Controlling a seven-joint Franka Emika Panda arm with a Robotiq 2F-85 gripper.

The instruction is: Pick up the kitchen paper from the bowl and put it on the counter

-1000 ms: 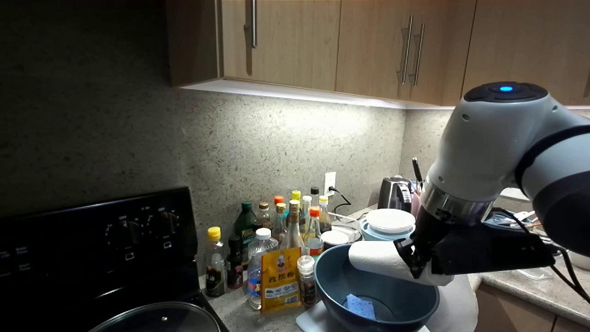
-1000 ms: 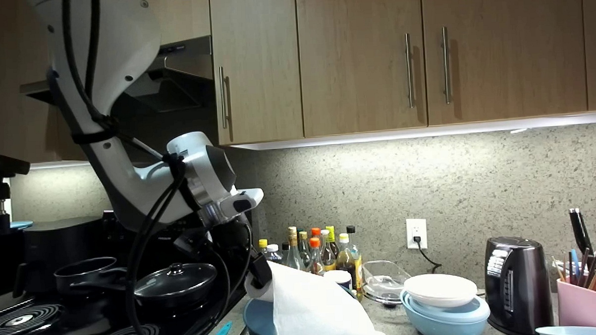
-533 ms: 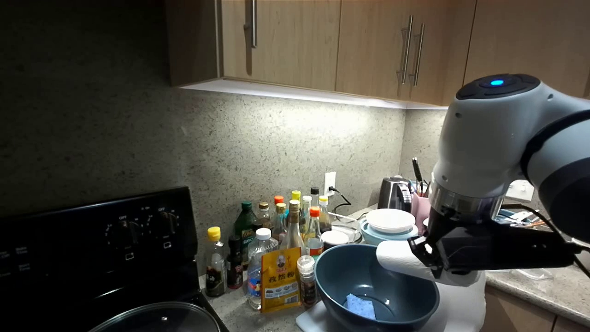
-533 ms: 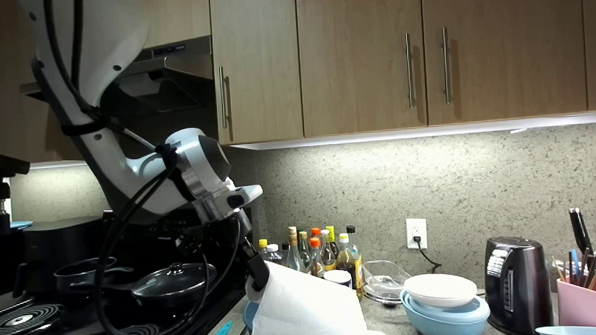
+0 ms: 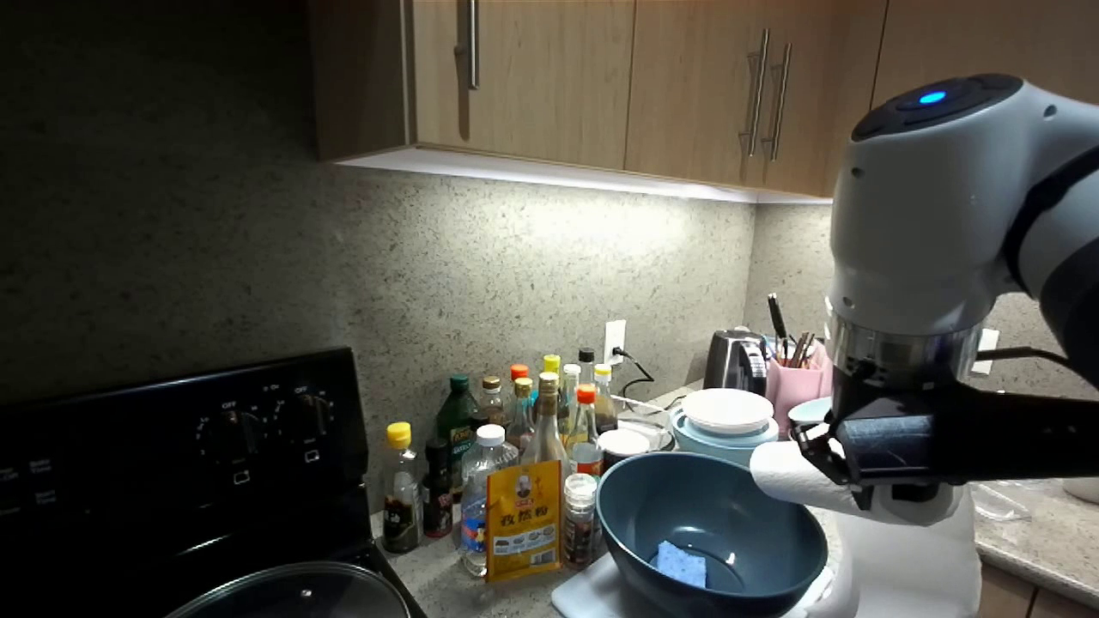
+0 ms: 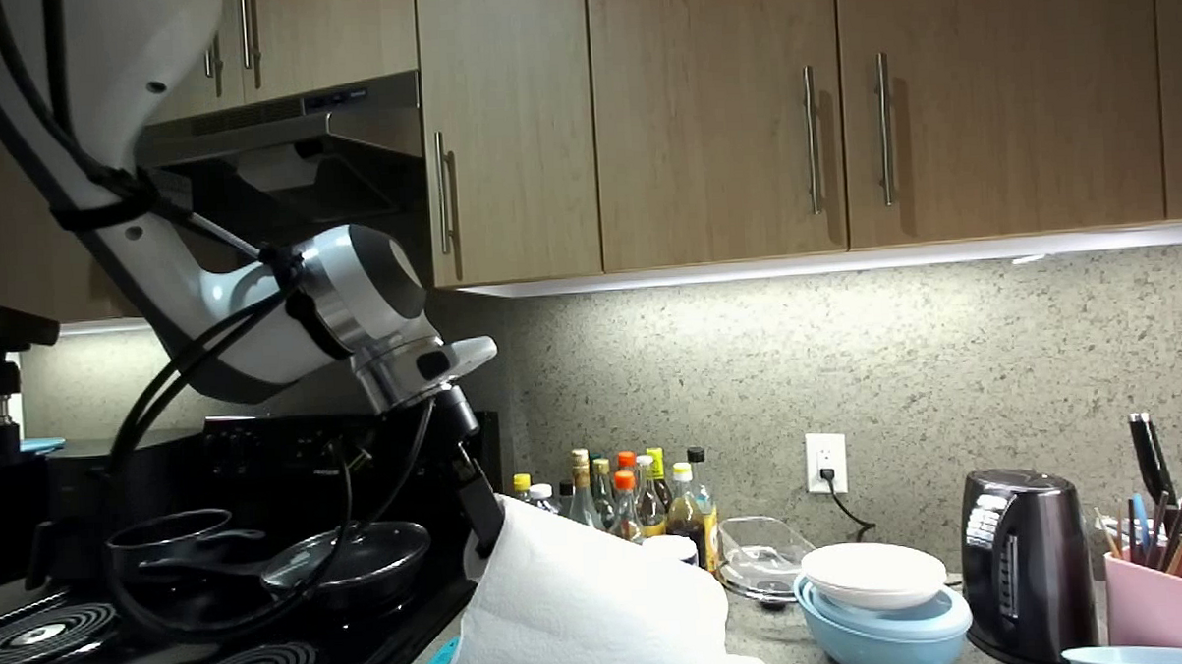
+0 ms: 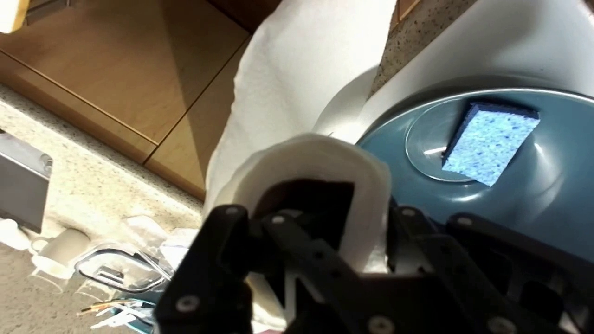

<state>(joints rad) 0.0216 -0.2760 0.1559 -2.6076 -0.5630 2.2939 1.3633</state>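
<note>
One roll (image 5: pixel 798 476) is held off the counter (image 5: pixel 489 601), the jaws of the gripper (image 7: pixel 341 222) clamped on it. Its hollow end shows in the wrist view, the core out of round. A second earlier the roll reached well over the opening of the bowl (image 5: pixel 730 515); now, in an exterior view, only one end overlaps the rim. Whether the two touch cannot be told. A loose sheet (image 6: pixel 581 608) hangs from the roll in both exterior views, and in an exterior view it now screens the bowl, part of which showed before. The bowl, with the sponge (image 5: pixel 681 564) inside, has shifted slightly toward the roll; the shaker (image 5: pixel 579 524) alongside has moved the same way. In both exterior views the arm (image 5: pixel 927 223) stands higher than before. A pink holder (image 5: pixel 794 390), partly covered earlier, is in fuller view.
</note>
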